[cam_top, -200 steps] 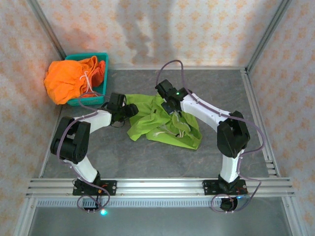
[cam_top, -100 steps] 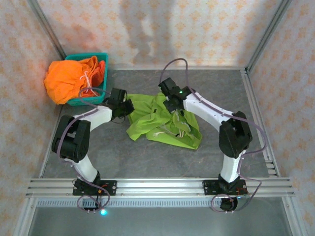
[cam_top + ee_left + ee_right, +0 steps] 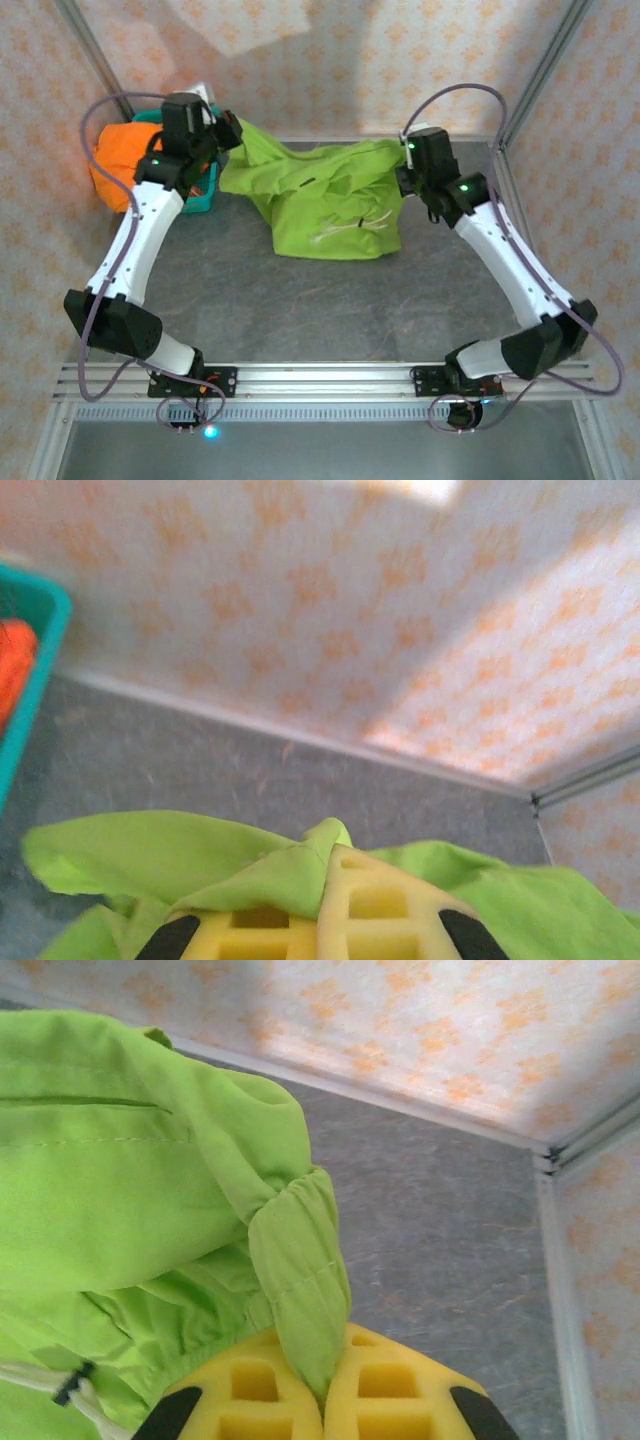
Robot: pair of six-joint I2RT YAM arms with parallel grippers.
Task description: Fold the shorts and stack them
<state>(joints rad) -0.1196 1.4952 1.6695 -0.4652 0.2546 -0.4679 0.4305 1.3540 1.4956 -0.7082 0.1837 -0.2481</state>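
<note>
**Green shorts strung between two arms over a grey table.** You are looking at a mottled grey table (image 3: pixel 300 310). An aluminium rail (image 3: pixel 320 380) runs along its 6 o'clock edge and slim metal posts (image 3: pixel 542 70) stand at the far corners. The walls (image 3: pixel 330 60) around it are papered in pale cream with an orange motif.

At 10 o'clock in the overhead view, a teal basket (image 3: pixel 203 190) holds the bunched orange shorts (image 3: pixel 115 165), which spill over its left side.

Your lime green shorts (image 3: pixel 320 195) hang across the far side of the table, around 12 o'clock, slung between the arms.
- The left gripper (image 3: pixel 230 135) has one end at 11 o'clock, just beside the basket.
- The right gripper (image 3: pixel 405 168) has the other end at 1 o'clock.
- The cloth sags between them, and its lower edge appears to reach the table.
- The white drawstring (image 3: pixel 350 228) lies looped on the front.

The overhead view gives you the garment's full span and both arms' reach. The wrist cameras give you the grips.
- **Left wrist:** the yellow fingers (image 3: pixel 385 905) are pressed together on a fold of green cloth. The basket's teal rim sits at 9 o'clock with a sliver of orange inside, and the back wall meets the table at 12 o'clock.
- **Right wrist:** that arm's yellow fingers (image 3: pixel 390 1385) are clamped on a gathered edge of the same cloth. A pocket slit (image 3: pixel 85 1106) shows at 10 o'clock, a dark-tipped end of the drawstring at 8 o'clock, and a corner post at 3 o'clock.
</note>
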